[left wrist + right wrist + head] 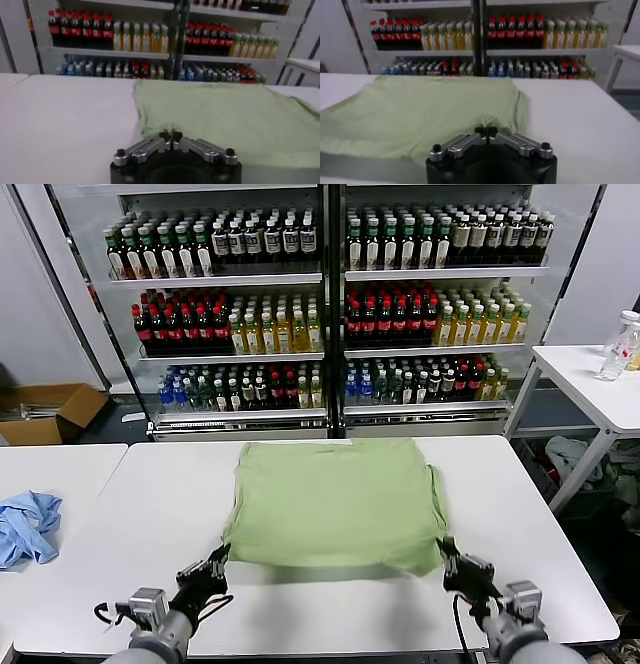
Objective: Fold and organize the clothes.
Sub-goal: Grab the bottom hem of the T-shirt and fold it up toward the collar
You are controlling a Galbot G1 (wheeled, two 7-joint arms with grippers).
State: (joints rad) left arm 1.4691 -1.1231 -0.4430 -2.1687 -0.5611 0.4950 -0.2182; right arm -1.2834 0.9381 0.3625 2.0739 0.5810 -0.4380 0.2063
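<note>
The pale green shirt [335, 502] lies on the white table [150, 514], folded into a rough rectangle with its plain side up; collar, buttons and print are hidden. My left gripper [222, 556] is shut on the shirt's near left corner [155, 131] and lifts it a little. My right gripper [443, 552] is shut on the near right corner [496, 124]. The near edge hangs slightly above the table between them, casting a shadow. In the left wrist view the gripper [170, 135] pinches fabric; in the right wrist view so does the gripper [485, 131].
A blue cloth [28, 524] lies on the table at the far left. Drink coolers [325, 304] full of bottles stand behind the table. A small side table [590, 384] with a bottle is at the right, a cardboard box [50, 412] on the floor at the left.
</note>
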